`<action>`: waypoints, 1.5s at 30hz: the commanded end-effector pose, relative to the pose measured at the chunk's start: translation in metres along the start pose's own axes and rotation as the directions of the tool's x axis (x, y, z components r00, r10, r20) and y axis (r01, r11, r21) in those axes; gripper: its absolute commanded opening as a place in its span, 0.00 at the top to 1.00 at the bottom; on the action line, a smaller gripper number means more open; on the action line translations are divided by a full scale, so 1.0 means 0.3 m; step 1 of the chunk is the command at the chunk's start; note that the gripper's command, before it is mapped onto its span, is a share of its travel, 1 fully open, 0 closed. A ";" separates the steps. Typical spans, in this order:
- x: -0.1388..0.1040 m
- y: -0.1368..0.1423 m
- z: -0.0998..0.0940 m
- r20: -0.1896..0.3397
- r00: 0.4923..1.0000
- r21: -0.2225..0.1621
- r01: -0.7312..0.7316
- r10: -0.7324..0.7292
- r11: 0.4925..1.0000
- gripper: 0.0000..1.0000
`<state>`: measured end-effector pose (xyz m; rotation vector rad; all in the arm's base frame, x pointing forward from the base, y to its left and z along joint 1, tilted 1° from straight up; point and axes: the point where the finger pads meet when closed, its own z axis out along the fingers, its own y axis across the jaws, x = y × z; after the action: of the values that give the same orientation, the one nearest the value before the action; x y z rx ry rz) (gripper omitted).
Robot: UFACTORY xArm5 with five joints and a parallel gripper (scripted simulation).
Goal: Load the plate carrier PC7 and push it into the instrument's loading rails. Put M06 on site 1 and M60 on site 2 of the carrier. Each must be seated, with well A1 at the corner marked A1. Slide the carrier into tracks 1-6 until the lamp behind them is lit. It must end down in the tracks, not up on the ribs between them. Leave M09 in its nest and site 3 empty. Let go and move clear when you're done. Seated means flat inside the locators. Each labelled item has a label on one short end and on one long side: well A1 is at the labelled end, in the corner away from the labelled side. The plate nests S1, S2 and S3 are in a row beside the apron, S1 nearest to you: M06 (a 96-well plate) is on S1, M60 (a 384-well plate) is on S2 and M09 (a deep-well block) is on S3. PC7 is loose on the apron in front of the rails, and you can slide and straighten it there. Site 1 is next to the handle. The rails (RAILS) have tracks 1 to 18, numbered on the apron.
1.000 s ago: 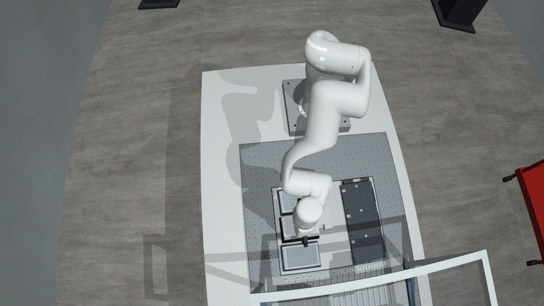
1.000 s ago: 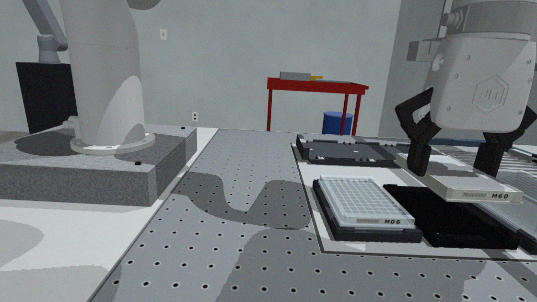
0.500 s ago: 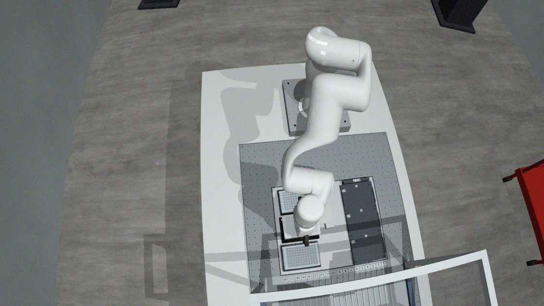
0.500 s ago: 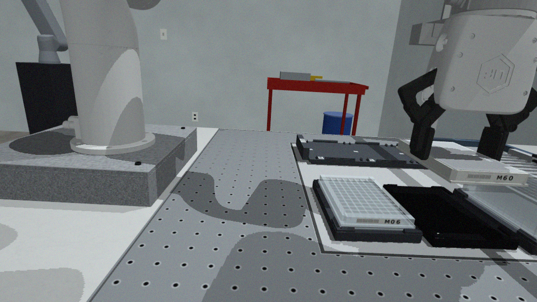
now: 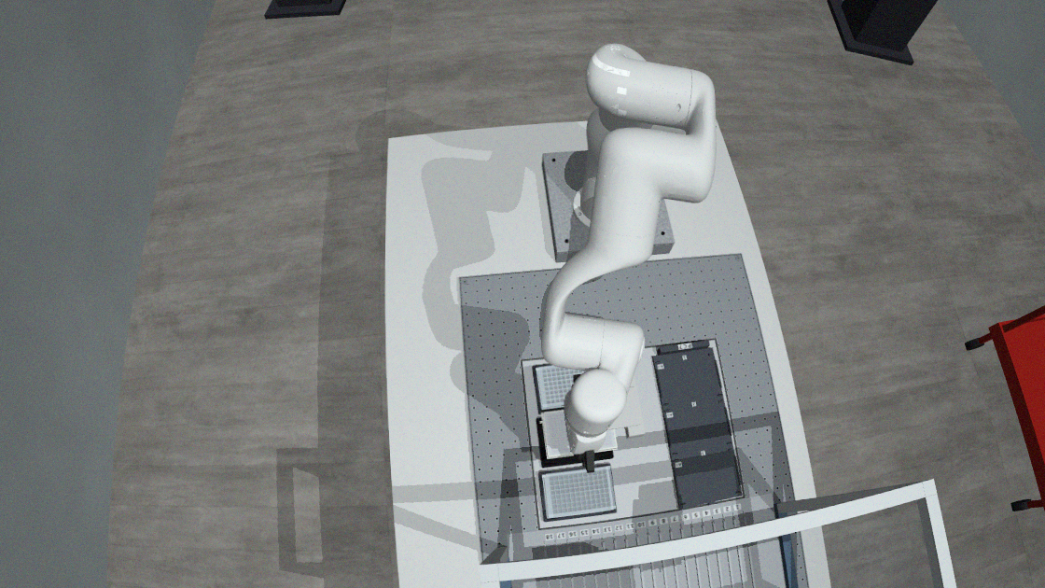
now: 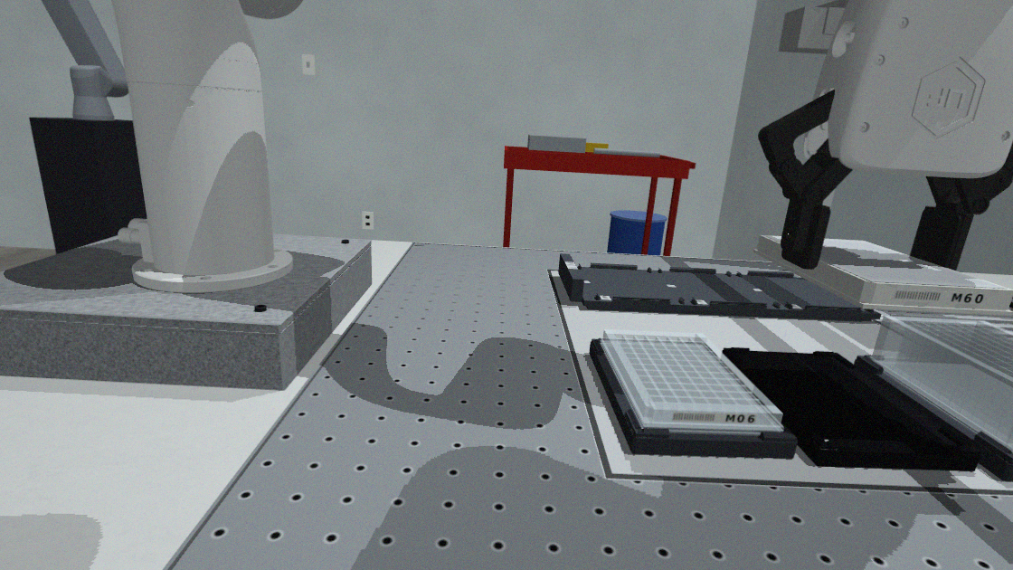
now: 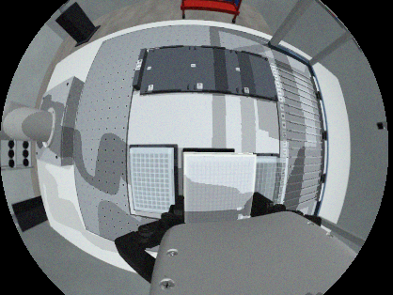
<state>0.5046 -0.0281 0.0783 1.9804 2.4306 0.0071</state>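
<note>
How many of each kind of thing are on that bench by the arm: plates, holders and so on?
Well plates: 3 (M06, M60 held in the tool, M09)
Black nests: 3 (S1, S2, S3)
Plate carrier: 1
Total: 7
</note>
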 end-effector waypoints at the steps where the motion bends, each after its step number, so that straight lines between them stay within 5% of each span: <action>1: 0.000 0.004 -0.034 0.001 1.000 -0.004 0.000 0.000 1.000 1.00; 26: 0.000 0.004 -0.093 0.001 1.000 -0.004 0.000 0.000 1.000 1.00; 45: 0.284 0.023 -0.090 -0.001 1.000 -0.002 0.007 -0.007 1.000 1.00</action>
<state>0.4951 0.0368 0.1036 1.9735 2.4389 0.0062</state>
